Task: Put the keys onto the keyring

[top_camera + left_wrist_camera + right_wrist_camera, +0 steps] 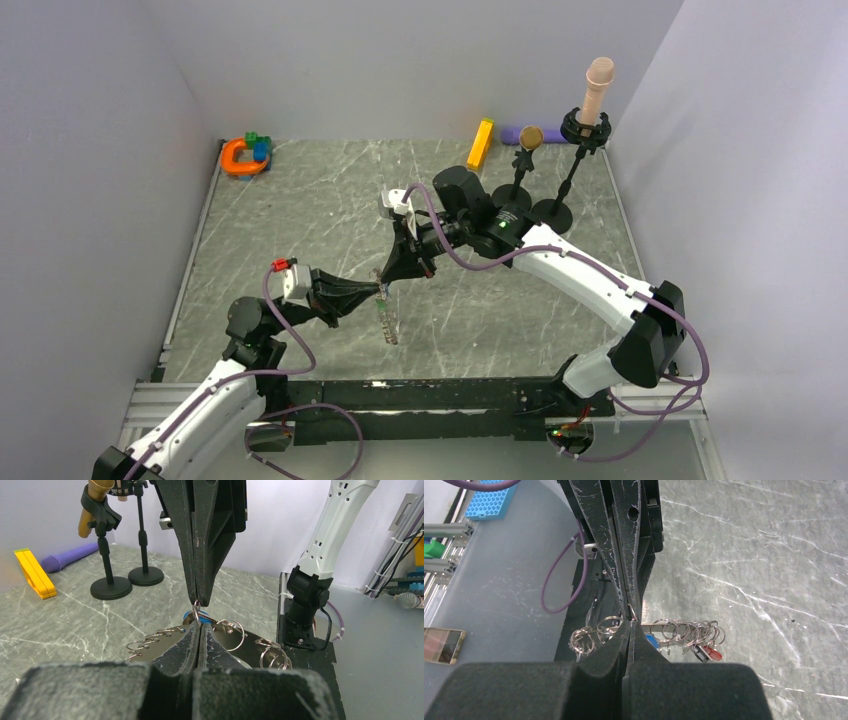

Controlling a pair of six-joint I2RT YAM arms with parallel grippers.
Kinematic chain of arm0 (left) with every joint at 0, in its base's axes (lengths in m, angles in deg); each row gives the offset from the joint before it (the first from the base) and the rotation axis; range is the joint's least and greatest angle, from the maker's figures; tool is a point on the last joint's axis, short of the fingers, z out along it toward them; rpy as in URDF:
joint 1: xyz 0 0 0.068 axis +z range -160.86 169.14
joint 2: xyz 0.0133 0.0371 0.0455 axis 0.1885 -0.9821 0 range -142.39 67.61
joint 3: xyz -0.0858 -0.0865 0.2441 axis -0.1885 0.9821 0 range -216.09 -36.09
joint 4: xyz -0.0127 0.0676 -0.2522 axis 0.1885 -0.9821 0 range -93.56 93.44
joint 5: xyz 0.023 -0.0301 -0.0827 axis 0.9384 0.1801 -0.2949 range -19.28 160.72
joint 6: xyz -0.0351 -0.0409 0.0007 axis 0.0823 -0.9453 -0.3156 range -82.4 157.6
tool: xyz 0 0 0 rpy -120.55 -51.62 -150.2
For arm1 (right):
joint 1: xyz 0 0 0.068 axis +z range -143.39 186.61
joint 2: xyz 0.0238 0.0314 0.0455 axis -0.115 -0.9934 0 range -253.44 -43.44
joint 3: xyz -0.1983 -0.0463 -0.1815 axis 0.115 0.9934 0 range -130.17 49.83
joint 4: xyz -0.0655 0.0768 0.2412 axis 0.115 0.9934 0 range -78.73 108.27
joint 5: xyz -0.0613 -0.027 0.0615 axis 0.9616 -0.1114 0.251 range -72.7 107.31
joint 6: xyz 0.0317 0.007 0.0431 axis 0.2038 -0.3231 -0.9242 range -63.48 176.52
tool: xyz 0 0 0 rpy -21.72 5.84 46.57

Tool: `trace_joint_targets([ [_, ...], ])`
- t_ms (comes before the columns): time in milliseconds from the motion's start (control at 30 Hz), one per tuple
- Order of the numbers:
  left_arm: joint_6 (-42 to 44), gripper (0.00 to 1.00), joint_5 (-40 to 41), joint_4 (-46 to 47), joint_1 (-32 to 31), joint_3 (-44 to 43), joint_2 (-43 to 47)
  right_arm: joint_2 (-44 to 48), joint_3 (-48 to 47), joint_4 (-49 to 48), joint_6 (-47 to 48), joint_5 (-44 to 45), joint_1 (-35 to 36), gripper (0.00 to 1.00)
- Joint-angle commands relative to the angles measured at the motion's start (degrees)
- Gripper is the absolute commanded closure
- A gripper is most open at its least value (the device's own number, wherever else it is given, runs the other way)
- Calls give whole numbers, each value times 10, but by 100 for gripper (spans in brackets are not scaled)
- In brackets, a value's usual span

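Hanging above surface (pixel 500 325) mid-scene, keyring (pixel 386 322) sits clamped in left fingers (pixel 186 647), fully closed on its flat edge. Right fingers (pixel 206 540) closed too, tips nipping small wire loop (pixel 196 605) beside blue key (pixel 652 640). Red key (pixel 713 653), dark key (pixel 698 652) dangle from ring.

Left tool (pixel 200 630) and right tool (pixel 630 627), both closed, tip to tip.
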Motion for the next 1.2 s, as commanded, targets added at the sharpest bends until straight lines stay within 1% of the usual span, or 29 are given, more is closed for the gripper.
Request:
trace_joint_targets([
  [0, -11, 100, -39, -3, 0, -27, -1, 3, -7, -36, 5, -12, -2, 100],
  [533, -6, 100, -59, -45, 5, -44, -6, 5, -4, -35, 5, -10, -2, 100],
  [1167, -8, 100, -69, -55, 7, -51, -14, 5, -2, -38, 3, -9, -2, 100],
])
